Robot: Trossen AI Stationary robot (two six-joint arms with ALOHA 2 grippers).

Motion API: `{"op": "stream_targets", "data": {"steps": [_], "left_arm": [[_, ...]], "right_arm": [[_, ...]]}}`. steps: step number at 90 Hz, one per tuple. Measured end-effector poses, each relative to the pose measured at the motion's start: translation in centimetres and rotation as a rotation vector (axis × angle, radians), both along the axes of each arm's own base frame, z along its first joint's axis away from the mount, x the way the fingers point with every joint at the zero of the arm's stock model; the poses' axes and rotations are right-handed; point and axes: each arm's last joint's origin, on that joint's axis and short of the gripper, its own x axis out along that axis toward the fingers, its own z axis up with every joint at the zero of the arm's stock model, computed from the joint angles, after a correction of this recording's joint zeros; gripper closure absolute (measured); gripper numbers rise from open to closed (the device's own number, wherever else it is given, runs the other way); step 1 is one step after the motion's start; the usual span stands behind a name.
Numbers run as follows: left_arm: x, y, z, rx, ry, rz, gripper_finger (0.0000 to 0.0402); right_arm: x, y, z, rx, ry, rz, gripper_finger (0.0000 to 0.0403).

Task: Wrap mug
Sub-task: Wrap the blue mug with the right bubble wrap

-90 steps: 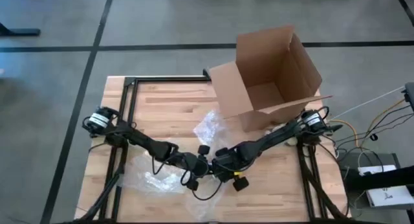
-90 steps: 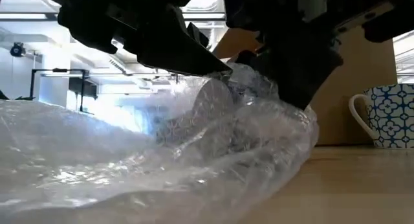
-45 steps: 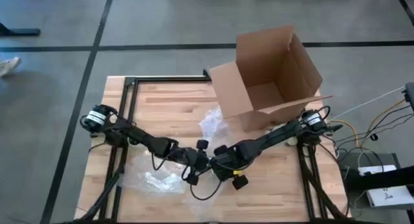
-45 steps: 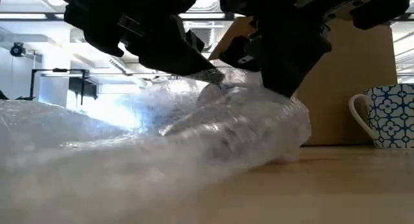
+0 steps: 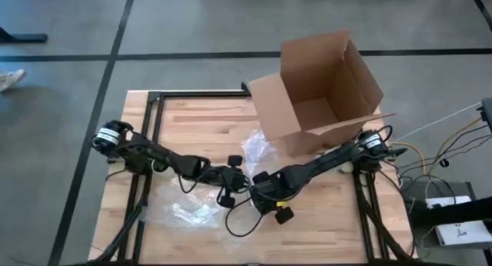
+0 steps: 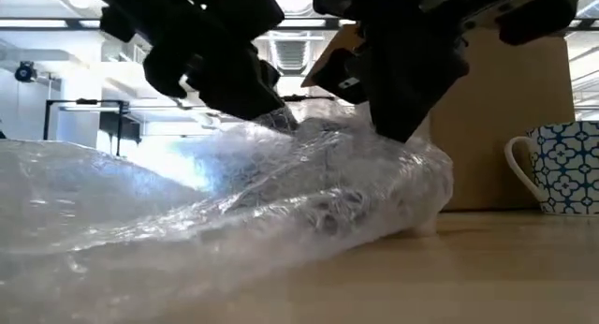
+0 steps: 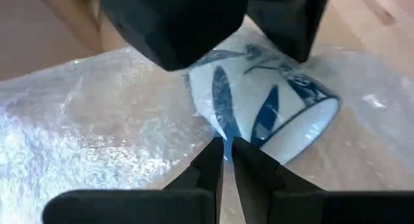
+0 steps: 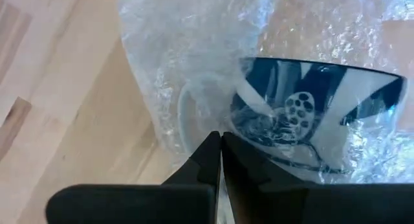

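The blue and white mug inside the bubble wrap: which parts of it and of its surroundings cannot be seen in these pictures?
- High view: the blue and white ceramic mug is hidden under both arms and the clear bubble wrap sheet.
- Low view: the wrap and dark pincers cover it.
- Right wrist view: its handle is only partly visible through the wrap.
- Low view: a second blue patterned mug is cut off by the picture's edge.
- High view: the right arm mostly hides that second mug.

On my screens the mug (image 7: 265,104) under the wrap is white with dark blue leaf shapes and a blue rim; from the right wrist I see a blue band and a dotted blue motif on it. The bubble wrap (image 6: 187,212) is clear with a whitish sheen. A second mug (image 6: 562,169) is white with a blue floral lattice. The box (image 5: 319,89) is plain brown cardboard, the bench (image 5: 200,120) pale wood with darker streaks, both arms black.
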Motion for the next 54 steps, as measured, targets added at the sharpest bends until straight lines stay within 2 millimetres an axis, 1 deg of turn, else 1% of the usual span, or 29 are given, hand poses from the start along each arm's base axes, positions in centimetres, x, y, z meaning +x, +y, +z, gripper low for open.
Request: {"op": "stream_targets", "data": {"steps": [16, 26, 41, 54], "left_arm": [[0.5, -0.2, -1.2, -0.017, -0.004, -0.013, 0.0381], [0.2, -0.1, -1.6, -0.018, 0.012, -0.019, 0.0381], [-0.9, 0.2, -1.4, -0.004, 0.05, -0.024, 0.0381], [-2.0, 0.6, -1.6, -0.006, 0.096, 0.074, 0.0381]], "right_arm": [[0.0, 0.0, 0.0, 0.003, 0.001, 0.0, 0.0403], [0.0, -0.1, 0.0, 0.004, 0.004, -0.008, 0.0403], [0.1, -0.2, 0.0, 0.003, 0.001, -0.015, 0.0403], [0.1, -0.2, 0.0, 0.003, -0.006, -0.009, 0.0403]]}}
